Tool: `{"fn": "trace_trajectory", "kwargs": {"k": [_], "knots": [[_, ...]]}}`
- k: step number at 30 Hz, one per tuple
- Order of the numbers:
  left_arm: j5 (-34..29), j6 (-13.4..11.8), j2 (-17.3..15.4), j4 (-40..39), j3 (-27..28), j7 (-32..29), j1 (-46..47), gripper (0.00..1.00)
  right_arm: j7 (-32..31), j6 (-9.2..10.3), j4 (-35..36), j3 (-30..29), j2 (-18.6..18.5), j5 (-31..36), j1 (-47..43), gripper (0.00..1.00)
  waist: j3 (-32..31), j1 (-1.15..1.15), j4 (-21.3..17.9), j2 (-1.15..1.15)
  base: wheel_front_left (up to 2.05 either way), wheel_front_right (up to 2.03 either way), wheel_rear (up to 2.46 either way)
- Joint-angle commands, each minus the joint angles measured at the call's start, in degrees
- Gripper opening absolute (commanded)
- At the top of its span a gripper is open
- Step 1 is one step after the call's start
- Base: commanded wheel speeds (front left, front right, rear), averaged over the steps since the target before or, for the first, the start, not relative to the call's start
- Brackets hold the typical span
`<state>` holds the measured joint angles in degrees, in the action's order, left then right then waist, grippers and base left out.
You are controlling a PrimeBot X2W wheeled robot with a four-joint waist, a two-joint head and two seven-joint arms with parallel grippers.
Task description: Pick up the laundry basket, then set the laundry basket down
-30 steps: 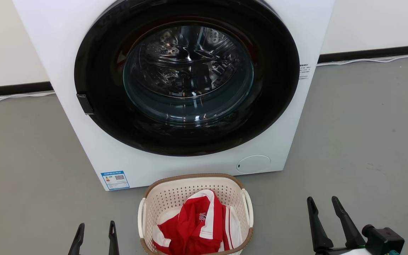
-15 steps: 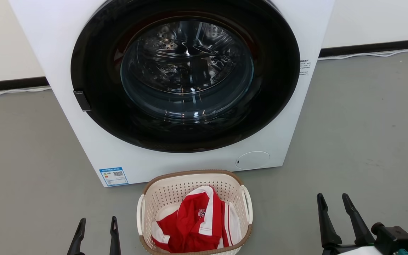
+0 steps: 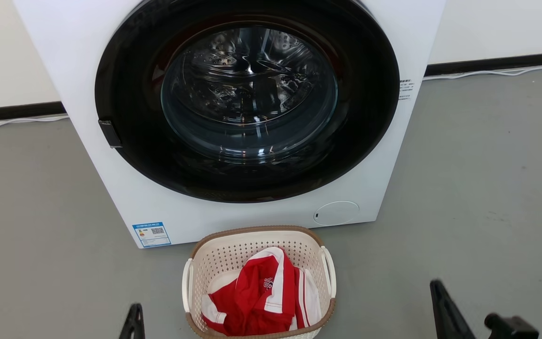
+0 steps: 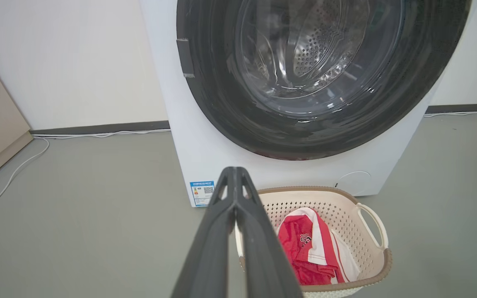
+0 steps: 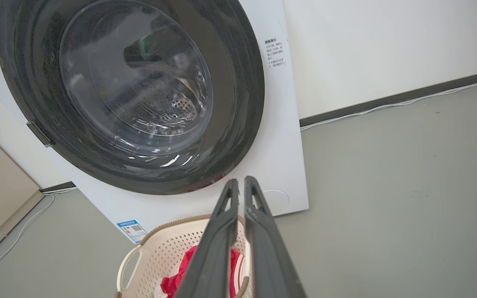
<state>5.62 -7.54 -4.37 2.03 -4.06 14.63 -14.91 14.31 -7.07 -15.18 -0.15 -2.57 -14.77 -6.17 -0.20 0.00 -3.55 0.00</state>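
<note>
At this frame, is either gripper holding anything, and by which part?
Nothing is held. The left gripper and right gripper are both shut on air, clear of the laundry basket, which sits on the floor, handles untouched.

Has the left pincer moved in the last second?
Yes. Against the laundry basket, which holds its place in the head view, the left pincer has sunk toward the bottom edge and its fingers have closed together.

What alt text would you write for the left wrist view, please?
The left gripper, shut, rises before the left side of a cream laundry basket holding a red and white garment. It stands on grey floor before a white washer with a dark door.
</note>
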Motion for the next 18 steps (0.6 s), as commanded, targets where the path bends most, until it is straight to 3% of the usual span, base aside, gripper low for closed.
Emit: {"fn": "trace_trajectory", "kwargs": {"k": [1, 7, 11, 18], "knots": [[0.62, 0.07, 0.02, 0.01, 0.01, -0.07, 0.05, 0.0, -0.11, 0.0, -0.01, 0.05, -0.02, -0.56, 0.02, 0.0, 0.03, 0.0, 0.02, 0.0, 0.0, 0.0, 0.0], [5.09, 0.69, -0.18, 0.26, 0.19, -0.8, 0.84, 0.0, -0.89, -0.02, 0.21, 0.0, -0.24, -4.52, 0.46, 0.0, -0.1, 0.13, 0.19, 0.0, 0.0, 0.0, 0.0], [8.05, 1.16, -0.29, 0.74, 0.3, -1.31, 1.56, 0.0, -1.41, -0.04, 0.17, -0.02, -0.38, -7.15, 0.89, 0.0, 0.0, 0.01, 0.31, 0.0, 0.0, 0.0, 0.0], [12.44, 1.95, -0.44, 1.53, 0.5, -2.09, 2.69, 0.0, -2.22, -0.06, 0.18, -0.1, -0.57, -11.04, 1.55, 0.0, 0.05, 0.0, 0.48, 0.0, 0.0, 0.0, 0.0]]}}
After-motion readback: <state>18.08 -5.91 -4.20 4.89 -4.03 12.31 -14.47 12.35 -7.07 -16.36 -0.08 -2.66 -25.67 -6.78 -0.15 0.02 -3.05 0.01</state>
